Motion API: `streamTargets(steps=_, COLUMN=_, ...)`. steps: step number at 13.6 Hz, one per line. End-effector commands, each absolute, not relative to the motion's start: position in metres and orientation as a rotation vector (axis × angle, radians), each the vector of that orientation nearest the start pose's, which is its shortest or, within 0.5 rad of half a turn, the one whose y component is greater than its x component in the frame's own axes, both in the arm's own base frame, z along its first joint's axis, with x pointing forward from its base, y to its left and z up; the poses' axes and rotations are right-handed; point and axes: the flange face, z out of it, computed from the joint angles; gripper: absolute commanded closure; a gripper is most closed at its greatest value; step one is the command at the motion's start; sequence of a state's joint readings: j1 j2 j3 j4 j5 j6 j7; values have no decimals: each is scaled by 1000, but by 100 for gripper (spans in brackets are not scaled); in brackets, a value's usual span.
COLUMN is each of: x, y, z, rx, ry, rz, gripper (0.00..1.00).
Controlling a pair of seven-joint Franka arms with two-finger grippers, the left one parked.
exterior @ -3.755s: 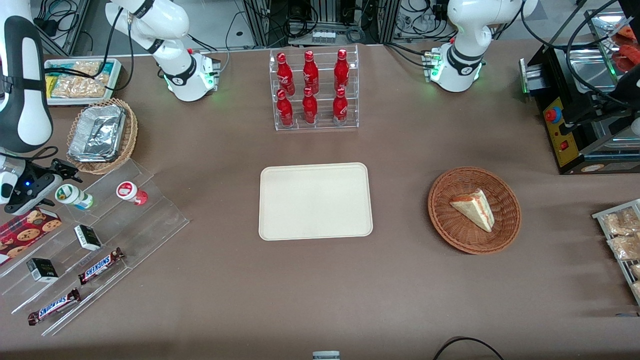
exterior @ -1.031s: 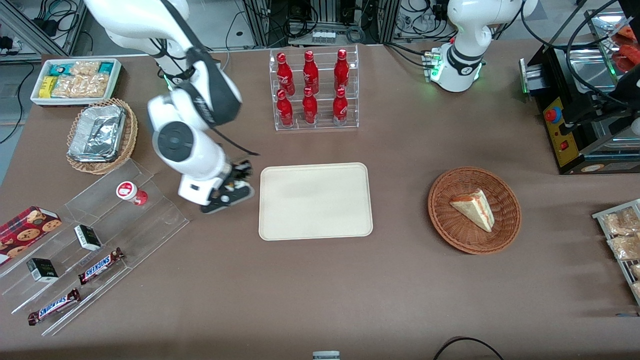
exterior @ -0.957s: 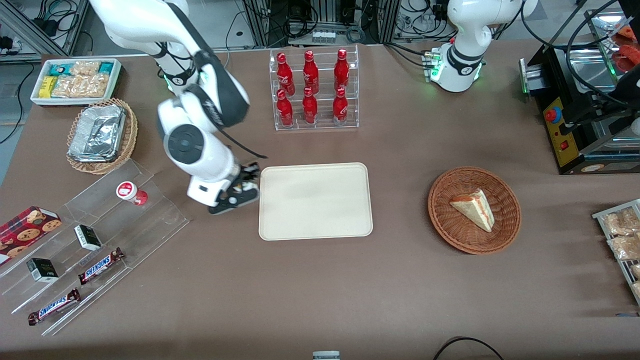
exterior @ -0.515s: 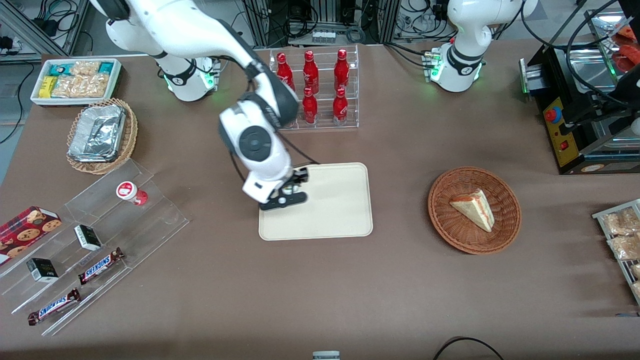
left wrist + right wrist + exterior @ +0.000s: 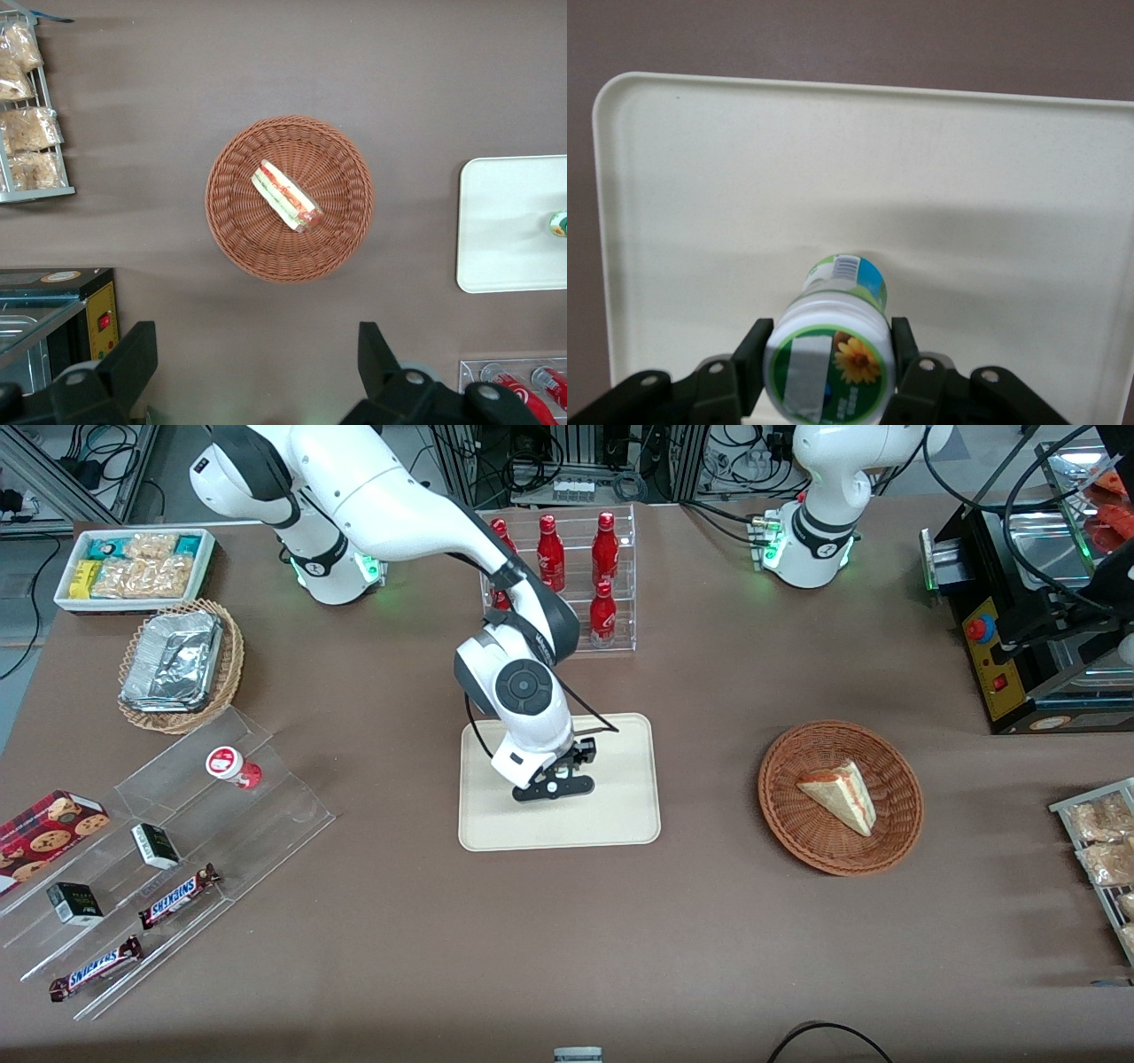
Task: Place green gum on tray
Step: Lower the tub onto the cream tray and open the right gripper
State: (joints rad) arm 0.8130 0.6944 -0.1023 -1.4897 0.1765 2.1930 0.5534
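The green gum, a small white bottle with a green flower-printed lid, sits between the fingers of my right gripper, which is shut on it. It hangs over the middle of the cream tray, with the bottle's base close to the tray surface. In the front view the gripper is above the tray and the arm hides the gum. In the left wrist view the gum shows over the tray.
A red bottle with a white-rimmed lid stands on the clear stepped stand toward the working arm's end. A rack of red cola bottles stands farther from the front camera than the tray. A wicker basket holds a sandwich toward the parked arm's end.
My gripper carried the green gum from the stepped stand to the tray, from its edge half a second ago to over its middle now.
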Motion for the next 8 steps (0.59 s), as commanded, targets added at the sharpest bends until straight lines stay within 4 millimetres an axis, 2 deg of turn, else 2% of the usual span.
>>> streamTargets(steps=1, x=544, y=480, z=265, rx=-3081, ry=-130, rz=6, gripper=100)
streamTargets(steps=4, x=547, y=474, z=259, rx=-3089, ry=-141, rz=-35, gripper=100)
streamTargets(steps=8, x=544, y=477, z=246, rx=-3081, ry=-136, rz=-58, gripper=100)
